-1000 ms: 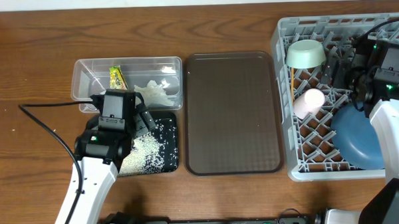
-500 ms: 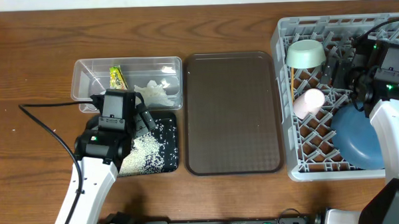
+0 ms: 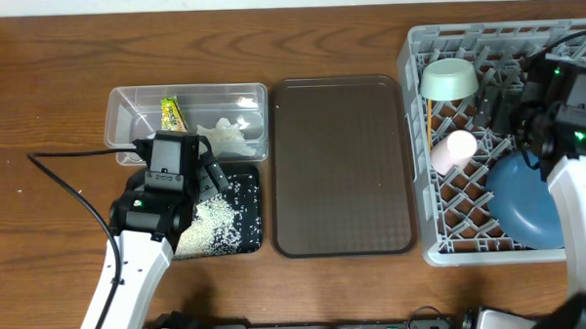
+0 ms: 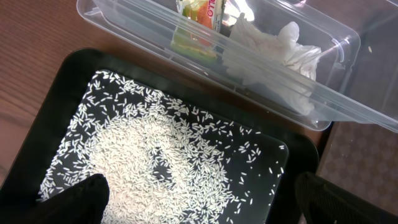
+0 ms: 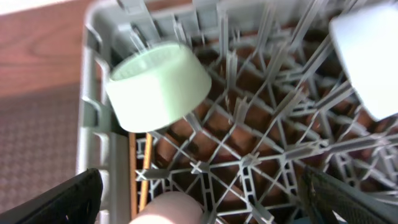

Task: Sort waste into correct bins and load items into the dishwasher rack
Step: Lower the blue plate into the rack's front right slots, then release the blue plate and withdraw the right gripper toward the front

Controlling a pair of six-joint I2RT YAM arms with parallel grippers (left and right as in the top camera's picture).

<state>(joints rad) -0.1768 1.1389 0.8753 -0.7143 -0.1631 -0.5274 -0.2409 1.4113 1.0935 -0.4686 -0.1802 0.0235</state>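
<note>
**Left gripper** [image 4: 202,190]: fingers spread, empty, hanging over the rice [image 4: 155,162] in the black tray [image 4: 298,162]. The tub [image 4: 348,112], holding the wrapper [image 4: 196,18] and tissue [image 4: 273,53], is just ahead.
Risk: a low sweep could scatter grains over the rim.

**Right gripper** [image 5: 200,180]: fingers spread, empty, above the rack [image 5: 93,93]. The green bowl [image 5: 158,84] is ahead to the left; the pink cup [image 5: 168,208] and chopsticks [image 5: 144,168] are near the left finger.
Risk: a finger could snag a peg or tip the bowl.

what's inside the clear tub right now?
The clear tub holds the yellow-green snack wrapper and, beside it, the crumpled white tissue. Anything lying beneath the tissue is covered and cannot be seen.
</note>
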